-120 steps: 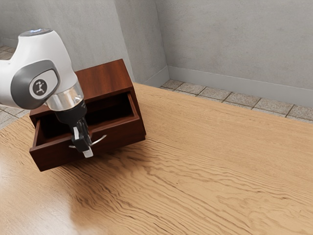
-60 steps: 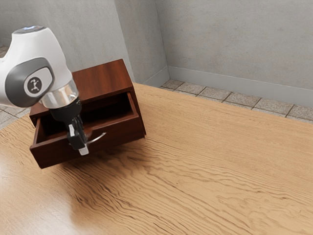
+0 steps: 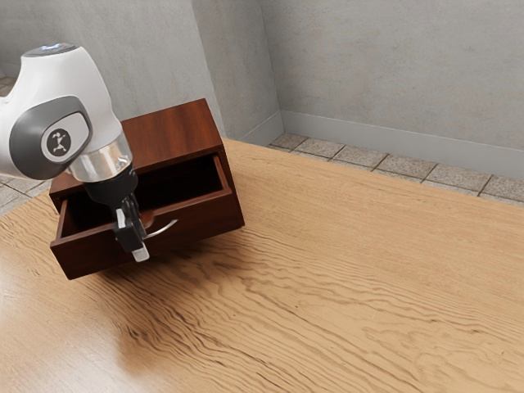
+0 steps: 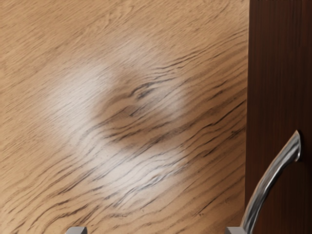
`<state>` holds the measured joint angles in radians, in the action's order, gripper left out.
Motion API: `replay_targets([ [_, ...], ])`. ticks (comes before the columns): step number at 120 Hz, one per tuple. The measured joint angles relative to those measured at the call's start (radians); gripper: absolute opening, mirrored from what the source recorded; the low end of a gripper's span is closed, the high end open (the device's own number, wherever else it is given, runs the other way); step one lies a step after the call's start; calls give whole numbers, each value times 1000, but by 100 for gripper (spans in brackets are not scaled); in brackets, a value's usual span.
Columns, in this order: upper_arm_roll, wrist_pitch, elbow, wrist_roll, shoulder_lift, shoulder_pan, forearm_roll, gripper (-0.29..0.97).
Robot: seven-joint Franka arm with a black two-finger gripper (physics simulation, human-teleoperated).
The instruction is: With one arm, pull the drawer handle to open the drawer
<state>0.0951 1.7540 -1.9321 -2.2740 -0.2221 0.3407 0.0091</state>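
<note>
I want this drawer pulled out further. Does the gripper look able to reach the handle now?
Probably yes: the gripper sits right at the handle of the open drawer, with nothing between them.

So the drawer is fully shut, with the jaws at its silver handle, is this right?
No, the drawer is pulled open: the exterior view shows its hollow inside. The jaws are at its silver handle, as you say.
</note>
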Motion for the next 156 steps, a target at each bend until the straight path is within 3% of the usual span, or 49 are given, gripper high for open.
replay_targets([
  [32, 26, 0, 48, 1, 6, 2, 2, 37],
  [50, 62, 5, 165, 1, 46, -1, 0, 49],
  [66, 90, 10, 273, 2, 84, -39, -70, 57],
  [84, 113, -24, 409, 70, 83, -49, -98, 61],
  [99, 105, -127, 522, 295, 71, -44, -102, 63],
  [122, -7, -262, 505, 806, 82, -32, -121, 65],
  [156, -53, -256, 447, 1428, 182, -22, -85, 65],
])
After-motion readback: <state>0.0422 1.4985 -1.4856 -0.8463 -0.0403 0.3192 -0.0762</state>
